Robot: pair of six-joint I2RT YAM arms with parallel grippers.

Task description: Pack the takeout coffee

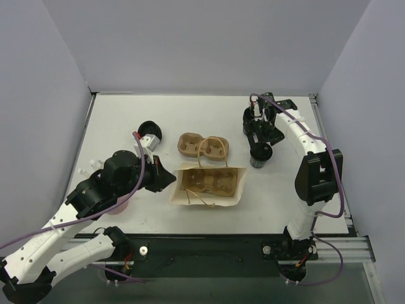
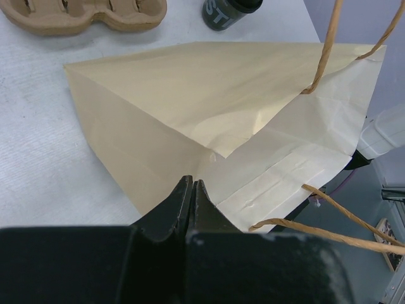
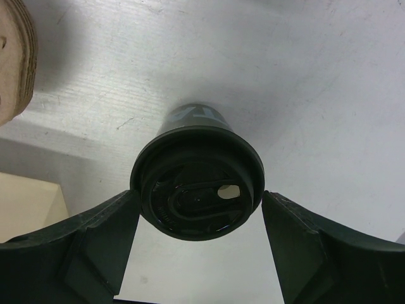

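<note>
A paper bag sits mid-way on the table, one pulp carrier in it, a second carrier behind it. The takeout coffee stands right of the second carrier, between my right jaws; my left jaws meet the bag's left edge.

Centre frame: a cream paper bag with tan twine handles. Just above it is a brown pulp carrier. At right is the black takeout coffee, its side lettered pale, on a white table.
</note>
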